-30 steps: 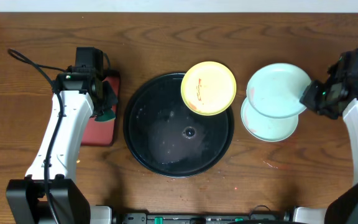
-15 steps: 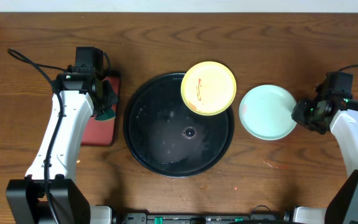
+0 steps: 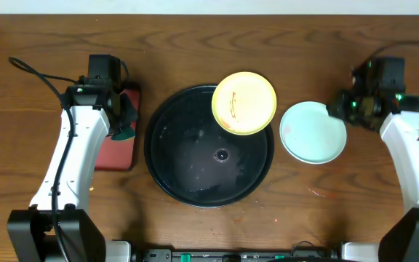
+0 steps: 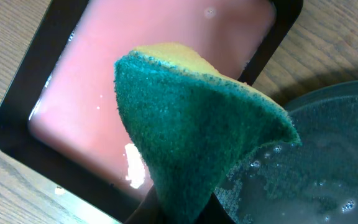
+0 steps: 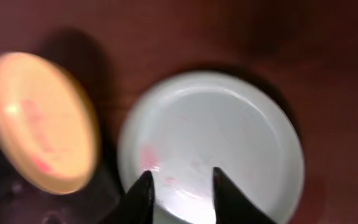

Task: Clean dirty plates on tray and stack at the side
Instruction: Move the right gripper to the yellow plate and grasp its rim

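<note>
Next, I judge, comes the yellow plate (image 3: 244,102), smeared and perched on the tray (image 3: 173,167) at its far right rim. Take its overhanging edge low and grip it firmly. Empty right claw (image 5: 180,182) stands parted; left claw (image 3: 122,120) pinches the sponge (image 4: 191,124). A second ago the top of the pale plates (image 3: 313,132) hung offset in the claw; now both sit squared on the worktop (image 3: 326,44), released

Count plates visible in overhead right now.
2. Yellow plate on the black tray, at its far-right rim; pale plate on the table right of it. Another may hide underneath.
</note>
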You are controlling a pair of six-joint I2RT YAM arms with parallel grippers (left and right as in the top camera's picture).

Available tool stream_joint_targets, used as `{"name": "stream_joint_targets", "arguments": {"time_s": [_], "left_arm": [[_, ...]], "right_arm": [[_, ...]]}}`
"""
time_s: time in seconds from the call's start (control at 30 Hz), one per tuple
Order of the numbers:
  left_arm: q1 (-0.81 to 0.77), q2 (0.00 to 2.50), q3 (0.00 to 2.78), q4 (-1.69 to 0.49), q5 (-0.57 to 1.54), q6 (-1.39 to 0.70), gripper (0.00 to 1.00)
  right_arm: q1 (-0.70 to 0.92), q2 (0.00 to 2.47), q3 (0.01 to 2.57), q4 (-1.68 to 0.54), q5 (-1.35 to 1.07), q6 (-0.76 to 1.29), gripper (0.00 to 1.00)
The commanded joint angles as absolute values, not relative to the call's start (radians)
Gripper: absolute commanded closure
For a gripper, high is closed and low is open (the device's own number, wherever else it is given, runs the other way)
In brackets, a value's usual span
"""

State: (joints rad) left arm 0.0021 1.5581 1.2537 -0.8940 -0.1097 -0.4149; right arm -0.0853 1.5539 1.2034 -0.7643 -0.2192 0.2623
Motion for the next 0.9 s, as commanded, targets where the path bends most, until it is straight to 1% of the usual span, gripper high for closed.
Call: {"name": "stream_joint_targets", "arguments": {"time_s": [0.0, 0.1, 0.2, 0.33, 0.4, 0.53, 0.7, 0.87], "left_arm": [[0.006, 1.567, 1.262, -0.896, -0.112, -0.405, 0.92], [0.006, 1.567, 1.262, -0.896, -0.112, -0.405, 0.92], [0.006, 1.567, 1.262, -0.894, -0.112, -0.405, 0.92], [0.006, 1.567, 1.262, -0.889, -0.112, -0.405, 0.92], [0.006, 1.567, 1.262, -0.886, -0.112, -0.405, 0.92], [0.006, 1.567, 1.262, -0.885, -0.112, -0.405, 0.93], [0.006, 1.567, 1.262, -0.885, -0.112, -0.405, 0.93], [0.006, 1.567, 1.262, -0.885, -0.112, -0.405, 0.93]], "right_arm": [[-0.031, 1.636, 1.372, -0.813, -0.245, 0.203, 0.71], [0.000, 1.740, 1.495, -0.880, -0.247, 0.146, 0.69], [0.031, 1.869, 1.626, -0.962, -0.300, 0.060, 0.66], [0.080, 2.045, 1.784, -1.066, -0.344, -0.025, 0.57], [0.102, 2.107, 1.828, -1.075, -0.362, -0.051, 0.53], [0.134, 2.167, 1.847, -1.039, -0.383, -0.061, 0.48], [0.150, 2.182, 1.847, -1.002, -0.382, -0.061, 0.48], [0.151, 2.207, 1.846, -0.972, -0.382, -0.061, 0.53]]}}
